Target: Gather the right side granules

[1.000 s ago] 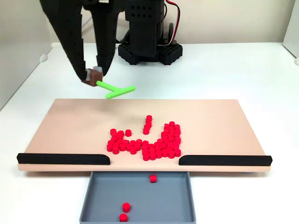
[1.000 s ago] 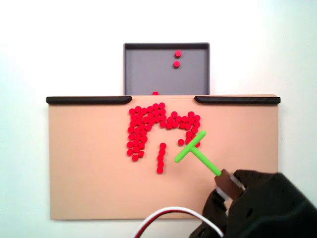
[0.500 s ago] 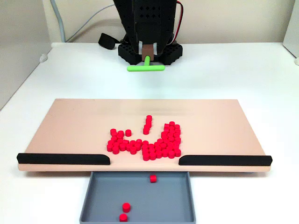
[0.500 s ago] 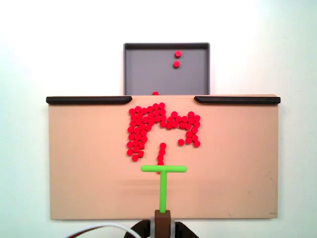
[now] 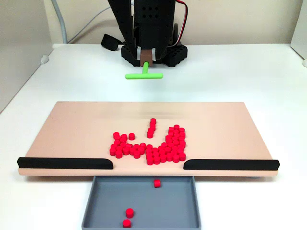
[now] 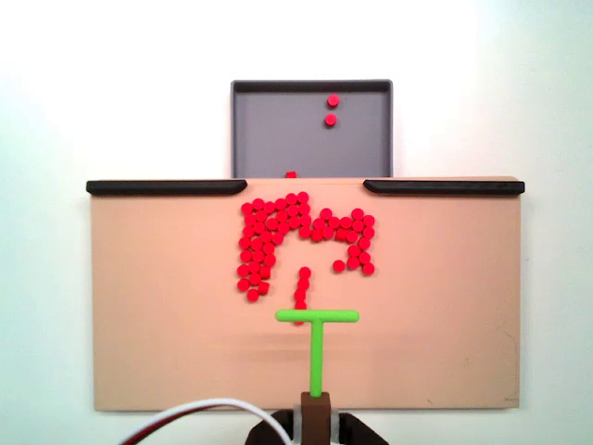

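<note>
- Granules (image 6: 301,236) lying in a loose clump on the tan board (image 6: 157,306), near the gap between the two black rails (image 6: 167,186), next to the grey tray (image 6: 269,139); two strays already sitting in the tray, one more at its lip.
- Short trailing line of granules (image 5: 151,127) running from the clump toward the arm, long axis along the board's short side.
- Green T-shaped tool (image 6: 316,343) hanging above the board, crossbar lying along the board's long side, stem pointing back to the gripper (image 6: 315,408).
- Gripper pinching the brown block at the stem's end.
- Doing this well, as a judgement: lowering the crossbar flat to the board behind the outlying granules, sweeping slowly inward, keeping the bar square to avoid spilling round its ends.
</note>
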You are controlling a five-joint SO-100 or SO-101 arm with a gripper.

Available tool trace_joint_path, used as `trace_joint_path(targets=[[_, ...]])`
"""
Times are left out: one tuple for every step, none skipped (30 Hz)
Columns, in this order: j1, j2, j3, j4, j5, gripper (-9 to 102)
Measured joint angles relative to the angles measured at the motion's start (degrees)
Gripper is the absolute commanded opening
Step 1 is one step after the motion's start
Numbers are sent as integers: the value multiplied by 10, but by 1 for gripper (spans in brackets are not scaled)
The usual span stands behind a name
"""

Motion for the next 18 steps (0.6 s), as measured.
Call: trace_joint_path(targets=[[0, 0, 0, 0, 0, 0], [0, 0, 0, 0, 0, 0], [0, 0, 0, 0, 0, 0], [0, 0, 0, 0, 0, 0], [0, 0, 0, 0, 0, 0], [0, 0, 0, 0, 0, 0], [0, 1, 0, 0, 0, 0], [0, 1, 0, 0, 0, 0], [0, 1, 0, 0, 0, 0], [0, 1, 0, 0, 0, 0], [0, 1, 0, -1, 0, 0], [0, 1, 0, -1, 0, 0], [0, 1, 0, -1, 4, 0], [0, 1, 0, -1, 11, 0], [0, 1, 0, -1, 17, 0], [-2, 1, 0, -1, 19, 0], [-4, 1, 0, -1, 21, 0], [-4, 2, 0, -1, 21, 0]])
